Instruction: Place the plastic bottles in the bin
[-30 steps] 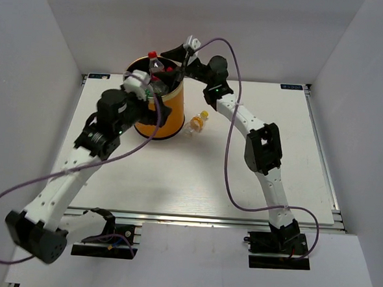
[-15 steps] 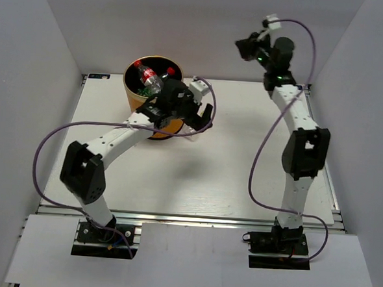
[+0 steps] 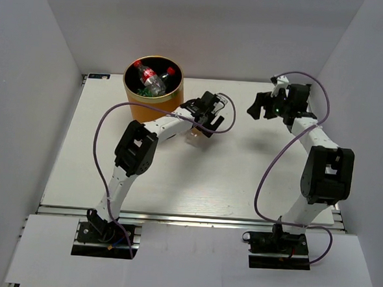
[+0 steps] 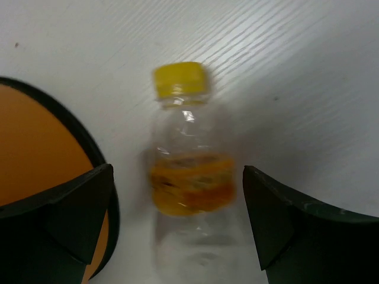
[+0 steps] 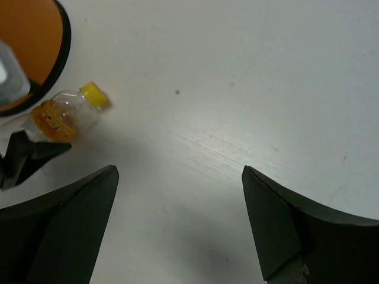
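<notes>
left gripper [image 4: 177,174]: jaws spread wide and gripping nothing, set low over the table and aimed down at the yellow-capped bottle
left fingers [image 4: 65,216]: one on each side of the bottle, both apart from it, with white table showing in each gap
yellow-capped bottle [image 4: 189,180]: lies on its side on the table between the open left fingers, cap pointing away from the gripper; clear body with an orange-yellow band round its middle; its near end is blurred
bottle and bin: the bottle lies outside the bin, just beside its black base rim; whether the two touch cannot be told
bin [image 3: 144,111]: upright at the far left of the table, orange wall, dark inside; the left arm reaches past its right side
bottles in the bin [image 3: 150,78]: several lie inside; a clear one with a red label and red cap is on top, a second red cap sits near the right rim, and something green lies beneath
right gripper [image 5: 179,171]: jaws wide with nothing between them, only bare table below
right gripper's place: above the far right part of the table, well apart from the bottle and the bin
right wrist view: the yellow-capped bottle shows small at the left edge beside the bin's base, with a dark left fingertip just below it
table [image 3: 241,179]: white, faintly grained
</notes>
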You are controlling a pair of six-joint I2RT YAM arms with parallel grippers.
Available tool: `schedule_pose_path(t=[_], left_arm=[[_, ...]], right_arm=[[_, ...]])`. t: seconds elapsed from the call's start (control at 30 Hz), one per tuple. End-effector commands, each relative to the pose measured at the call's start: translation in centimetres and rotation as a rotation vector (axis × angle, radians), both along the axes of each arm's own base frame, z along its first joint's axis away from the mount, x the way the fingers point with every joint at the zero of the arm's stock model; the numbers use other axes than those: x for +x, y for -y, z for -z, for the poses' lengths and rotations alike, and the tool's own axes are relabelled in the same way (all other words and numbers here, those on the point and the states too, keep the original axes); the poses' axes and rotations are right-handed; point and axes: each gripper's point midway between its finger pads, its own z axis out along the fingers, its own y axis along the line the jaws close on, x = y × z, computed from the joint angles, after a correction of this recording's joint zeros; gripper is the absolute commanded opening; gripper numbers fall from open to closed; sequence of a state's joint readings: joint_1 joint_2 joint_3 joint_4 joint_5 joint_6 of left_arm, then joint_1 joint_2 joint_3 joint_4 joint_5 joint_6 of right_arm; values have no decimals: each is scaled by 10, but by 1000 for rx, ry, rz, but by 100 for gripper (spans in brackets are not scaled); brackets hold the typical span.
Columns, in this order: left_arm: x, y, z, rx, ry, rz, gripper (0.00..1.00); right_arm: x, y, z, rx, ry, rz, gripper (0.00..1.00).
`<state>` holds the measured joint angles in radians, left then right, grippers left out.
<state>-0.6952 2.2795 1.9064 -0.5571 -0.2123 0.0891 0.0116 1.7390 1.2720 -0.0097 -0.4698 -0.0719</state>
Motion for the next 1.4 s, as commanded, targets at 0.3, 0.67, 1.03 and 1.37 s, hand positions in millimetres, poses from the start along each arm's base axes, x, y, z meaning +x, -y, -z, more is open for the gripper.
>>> schedule_pose_path(t=[0.3, 0.67, 1.03, 1.37], left_arm=[[-6, -32, 17, 127, -22, -69, 100], [-53, -25, 38, 85, -225, -10, 84], [-34, 51, -200, -415, 140, 206, 33], [24, -108, -370, -500, 662, -338, 30]], right_arm=[[-30, -16, -14, 43, 30, -98, 90], [-32, -22, -17, 66, 32, -141, 82], [-45, -29, -11, 54, 25, -220, 56], [-71, -37, 24, -68, 14, -383, 0]])
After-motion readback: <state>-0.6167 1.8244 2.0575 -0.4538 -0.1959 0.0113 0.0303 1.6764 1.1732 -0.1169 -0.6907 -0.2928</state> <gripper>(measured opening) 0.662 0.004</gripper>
